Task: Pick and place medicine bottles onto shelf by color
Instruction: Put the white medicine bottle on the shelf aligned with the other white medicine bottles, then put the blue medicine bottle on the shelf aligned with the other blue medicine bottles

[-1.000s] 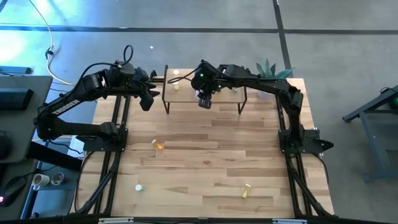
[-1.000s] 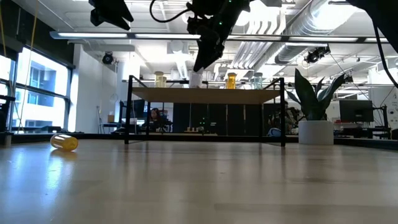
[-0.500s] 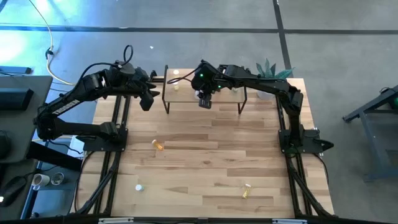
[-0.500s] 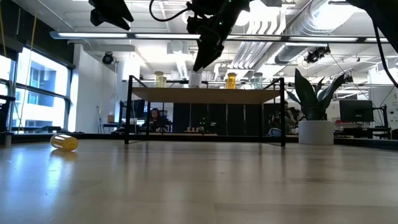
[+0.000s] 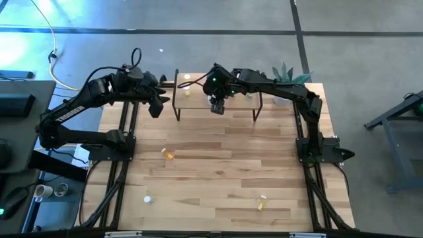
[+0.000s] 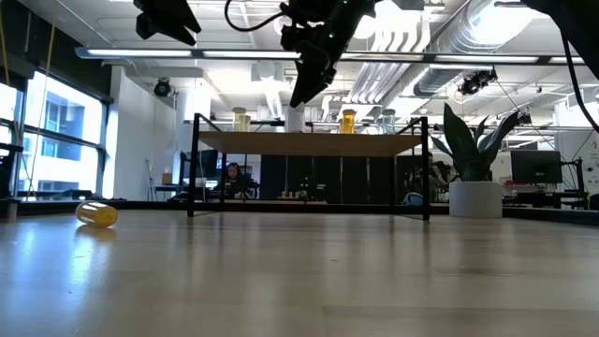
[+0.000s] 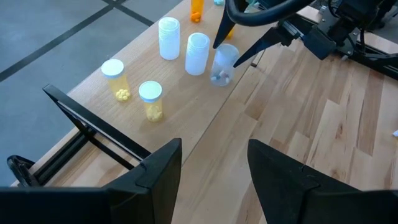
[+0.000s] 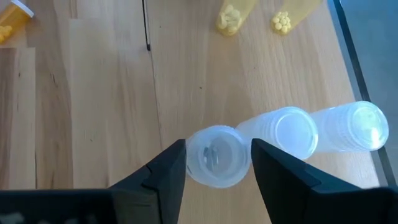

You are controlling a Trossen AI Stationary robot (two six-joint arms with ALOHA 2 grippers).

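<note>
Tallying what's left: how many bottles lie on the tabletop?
3: an orange one mid-left, a white one front-left, a yellow one front-right. Others may hide under the shelf.

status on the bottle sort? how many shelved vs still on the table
Done: on the shelf, two yellow bottles stand together, two white bottles side by side, an orange bottle farther along.
In hand: the right gripper straddles a clear bottle standing next to the whites, fingers slightly apart from it.
Left: three bottles on the table, at and. The left gripper waits open beside the shelf.
</note>
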